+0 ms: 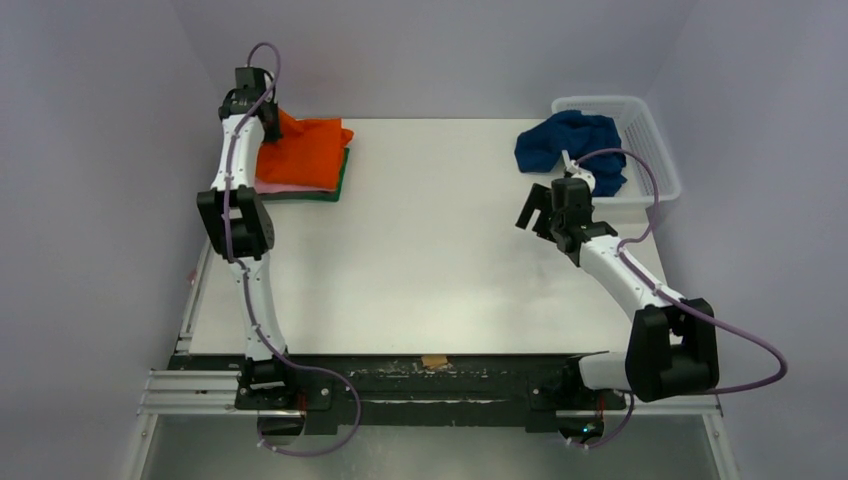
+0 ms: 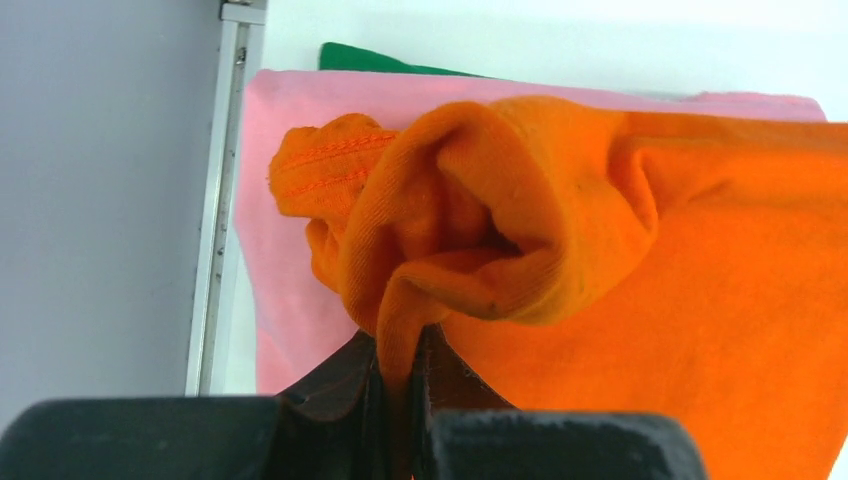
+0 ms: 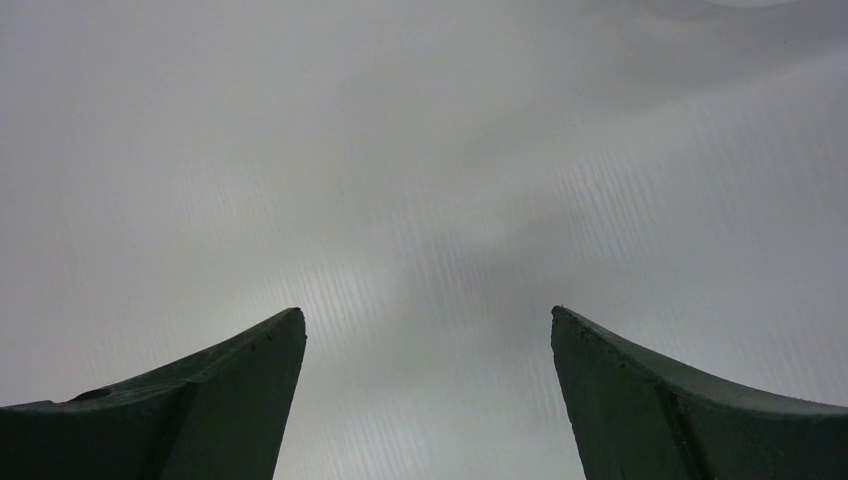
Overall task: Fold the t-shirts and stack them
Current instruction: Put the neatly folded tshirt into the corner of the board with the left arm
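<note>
Left pincer (image 2: 400, 348) clamped on bunched orange tee (image 2: 520, 220) — atop pink tee (image 2: 290, 210); right pincer (image 3: 428, 322) apart

A white table top (image 1: 440, 260) is enclosed on three sides by plain pale grey walls: a back wall (image 1: 430, 50), a left wall (image 1: 90, 200) and a right wall (image 1: 770, 120). Even, diffuse light is cast, and only soft shadows are thrown. The table's near edge is bounded by a black strip (image 1: 480, 378) and an aluminium rail (image 1: 190, 385). Below these a grey surface (image 1: 430, 450) is seen, possibly the floor.
</note>
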`<state>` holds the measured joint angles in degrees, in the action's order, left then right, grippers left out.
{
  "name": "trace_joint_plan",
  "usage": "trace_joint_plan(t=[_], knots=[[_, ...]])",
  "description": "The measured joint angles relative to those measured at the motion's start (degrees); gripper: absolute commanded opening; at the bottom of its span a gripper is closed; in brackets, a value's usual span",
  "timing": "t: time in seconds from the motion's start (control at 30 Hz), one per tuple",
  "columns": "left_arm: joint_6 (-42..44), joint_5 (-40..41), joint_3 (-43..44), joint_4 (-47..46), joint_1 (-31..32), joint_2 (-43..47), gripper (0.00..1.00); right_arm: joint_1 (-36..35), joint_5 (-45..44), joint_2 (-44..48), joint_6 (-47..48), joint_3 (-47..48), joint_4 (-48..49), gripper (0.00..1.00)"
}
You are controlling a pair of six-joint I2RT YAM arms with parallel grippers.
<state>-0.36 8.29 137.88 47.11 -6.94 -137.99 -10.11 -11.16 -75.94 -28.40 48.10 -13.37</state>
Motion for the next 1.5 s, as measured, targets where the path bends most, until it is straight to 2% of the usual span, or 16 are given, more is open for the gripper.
trace_joint_plan(t=[0.03, 0.07, 0.1, 0.13, 0.17, 0.2, 0.53, 0.8, 0.93, 1.13, 1.27, 1.5], knots=[[-0.4, 0.0, 0.0, -0.2, -0.4, 0.0, 0.0, 0.0, -0.1, -0.2, 0.0, 0.1, 0.0, 0.91], [-0.8, 0.0, 0.0, -0.4, -0.9, 0.0, 0.05, 0.0, -0.1, -0.4, 0.0, 0.2, 0.0, 0.91], [-1.2, 0.0, 0.0, -0.4, -1.3, 0.0, 0.17, 0.0, -0.2, -0.6, 0.0, 0.3, 0.0, 0.91], [-1.8, -0.1, -0.1, -0.4, -1.7, 0.0, 0.43, 0.0, -0.2, -0.8, 0.0, 0.5, 0.0, 0.91], [-2.3, -0.3, -0.2, -0.5, -2.0, 0.0, 0.81, 0.0, -0.3, -0.9, 0.0, 0.5, 0.0, 0.91], [-2.4, -0.6, -0.5, -0.7, -2.4, 0.0, 0.97, 0.0, -0.4, -1.0, 0.0, 0.6, 0.0, 0.91], [-5.8, -1.5, -4.6, -3.2, -3.7, 1.2, 1.0, 0.0, -1.6, -1.5, 0.0, 1.3, -0.1, 0.91], [-9.8, -0.2, -5.3, -3.9, -3.6, 7.9, 1.0, 0.0, -1.9, -1.1, 0.0, 1.3, -0.7, 0.91], [-10.1, -10.3, -8.2, -8.0, -3.7, 11.8, 1.0, 0.0, -2.4, -1.1, 0.0, 1.3, -0.8, 0.91], [-8.5, -27.7, -9.1, -10.6, -3.5, 11.0, 1.0, 0.0, -3.2, -1.3, 0.0, 1.4, -1.2, 0.91], [-7.5, -31.8, -7.5, -10.6, -3.6, 7.6, 1.0, 0.0, -4.0, -1.8, 0.0, 1.6, -1.4, 0.91], [-8.3, -33.1, -5.1, -14.3, -5.0, -0.7, 1.0, 0.0, -5.5, -3.0, 0.0, 2.5, -2.1, 0.91]])
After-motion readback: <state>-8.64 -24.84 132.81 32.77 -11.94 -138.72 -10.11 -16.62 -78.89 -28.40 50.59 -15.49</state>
